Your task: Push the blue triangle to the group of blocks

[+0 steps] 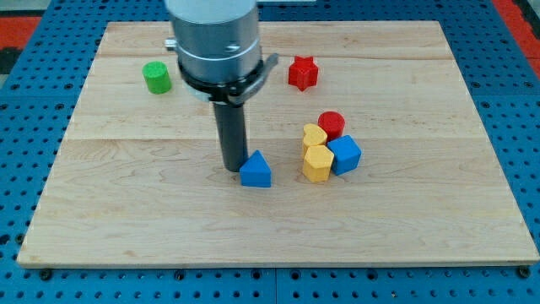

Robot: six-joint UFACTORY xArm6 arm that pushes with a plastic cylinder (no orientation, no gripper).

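Observation:
The blue triangle (pixel 256 170) lies near the middle of the wooden board (pixel 126 219). My tip (pixel 233 168) stands right against the triangle's left side, touching or nearly so. To the triangle's right, a short gap away, is the group of blocks: a red cylinder (pixel 332 124), a yellow heart (pixel 314 137), a yellow block (pixel 317 163) and a blue cube (pixel 344 154), all packed together.
A green cylinder (pixel 156 77) stands at the view's upper left. A red star (pixel 303 73) lies at the view's top, right of the arm's body (pixel 215 42). The board's edges border a blue pegboard.

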